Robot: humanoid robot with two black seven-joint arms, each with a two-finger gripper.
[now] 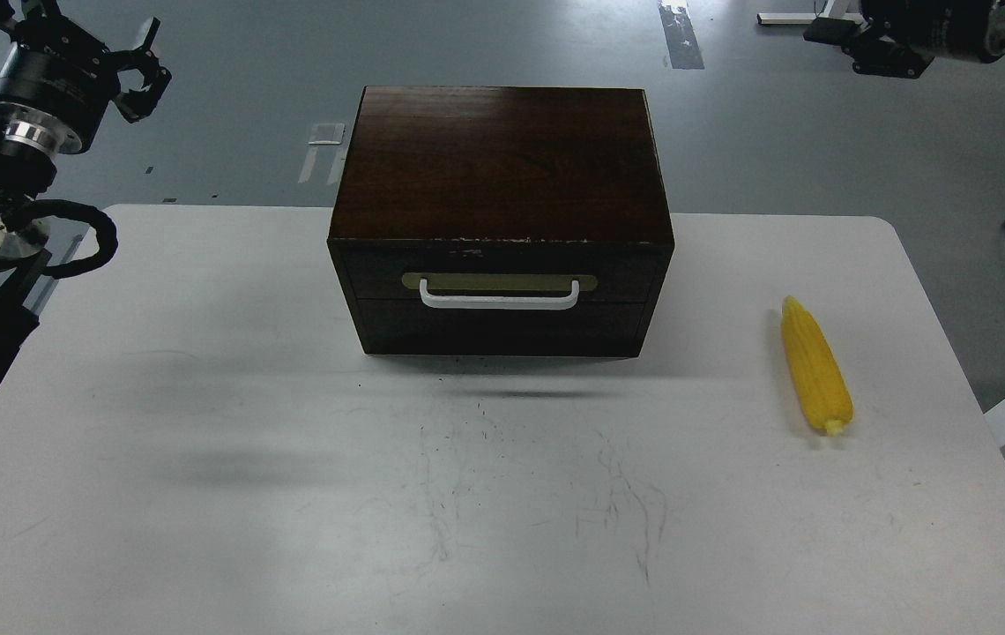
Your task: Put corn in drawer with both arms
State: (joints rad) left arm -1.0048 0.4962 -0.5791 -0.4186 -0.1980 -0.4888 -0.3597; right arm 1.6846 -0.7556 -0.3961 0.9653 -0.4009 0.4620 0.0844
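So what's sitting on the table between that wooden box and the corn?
Nothing. In the head view, the stretch of white table between the box and the corn is bare.

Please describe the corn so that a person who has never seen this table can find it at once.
On the white table stands a dark wooden box. To its right, near the table's right edge, lies the corn, apart from the box. It is the only bright yellow thing there, long and ridged.

High head view, facing table (203,529)
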